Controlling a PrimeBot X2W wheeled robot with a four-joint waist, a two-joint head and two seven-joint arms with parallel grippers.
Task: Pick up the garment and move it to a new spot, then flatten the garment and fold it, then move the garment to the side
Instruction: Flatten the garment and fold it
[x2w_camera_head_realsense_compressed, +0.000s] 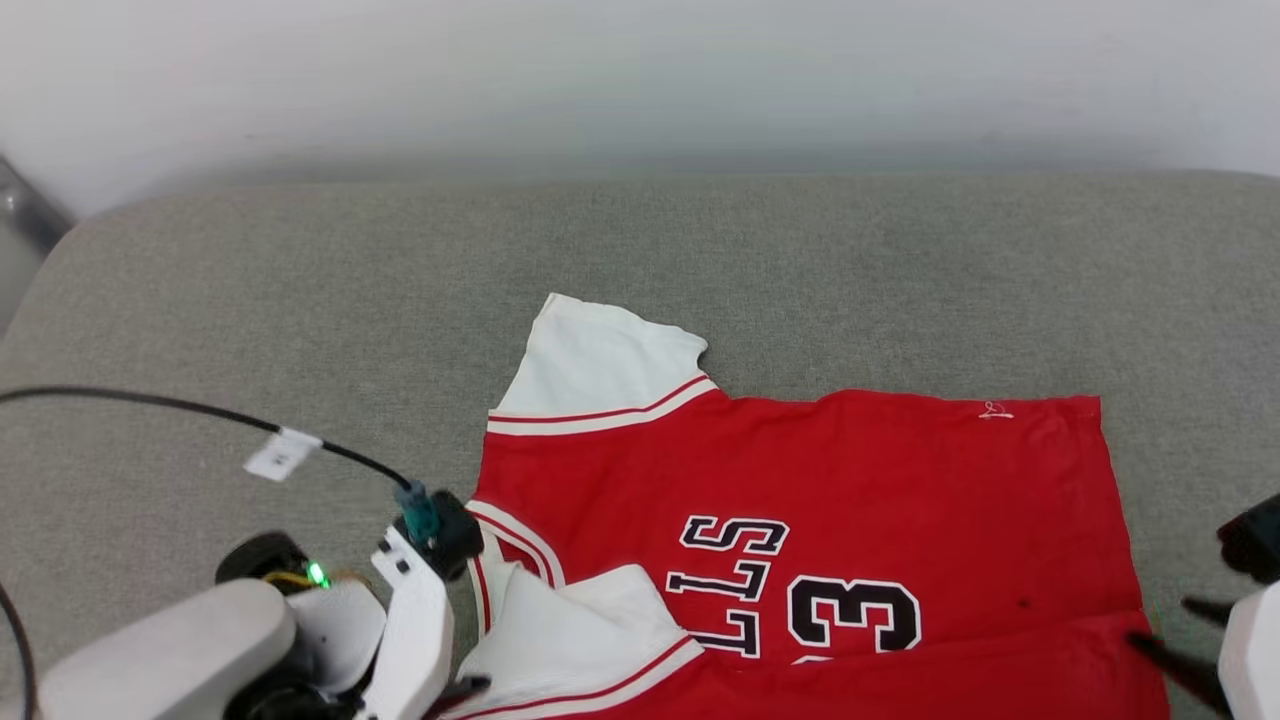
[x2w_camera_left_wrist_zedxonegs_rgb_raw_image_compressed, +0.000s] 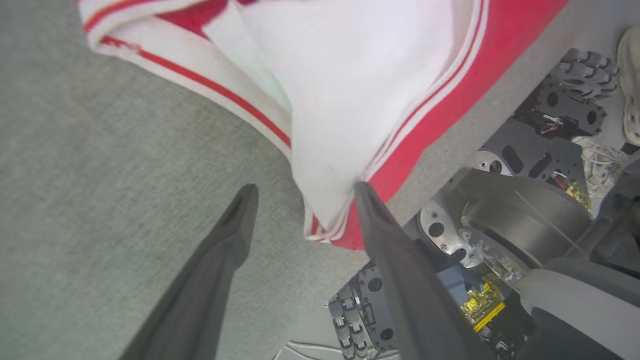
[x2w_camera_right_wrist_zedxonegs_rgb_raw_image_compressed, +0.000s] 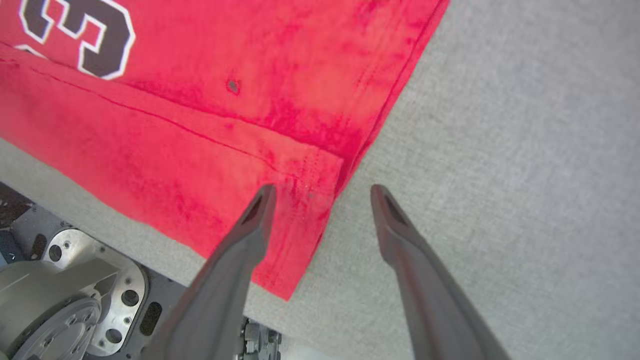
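A grey upholstered cushion (x2w_camera_head_realsense_compressed: 300, 280) against a pale wall carries the shirt (x2w_camera_head_realsense_compressed: 850, 480), spread sideways near the front edge with its near strip folded toward the number. Folding looks under way. The left gripper (x2w_camera_left_wrist_zedxonegs_rgb_raw_image_compressed: 304, 189) stands open at the white sleeve corner and the right gripper (x2w_camera_right_wrist_zedxonegs_rgb_raw_image_compressed: 324, 190) open at the hem corner; neither holds cloth. Next, probably, come fresh grips for a second fold, kept even. A tagged cable (x2w_camera_head_realsense_compressed: 283, 452) arcs over the left side. The wheeled base (x2w_camera_left_wrist_zedxonegs_rgb_raw_image_compressed: 550, 150) sits below, beside what may be a shoe (x2w_camera_left_wrist_zedxonegs_rgb_raw_image_compressed: 631, 85).

in front of me a grey cloth-covered table (x2w_camera_head_realsense_compressed: 300, 280) with rounded corners meets a plain pale wall (x2w_camera_head_realsense_compressed: 640, 70), evenly lit.
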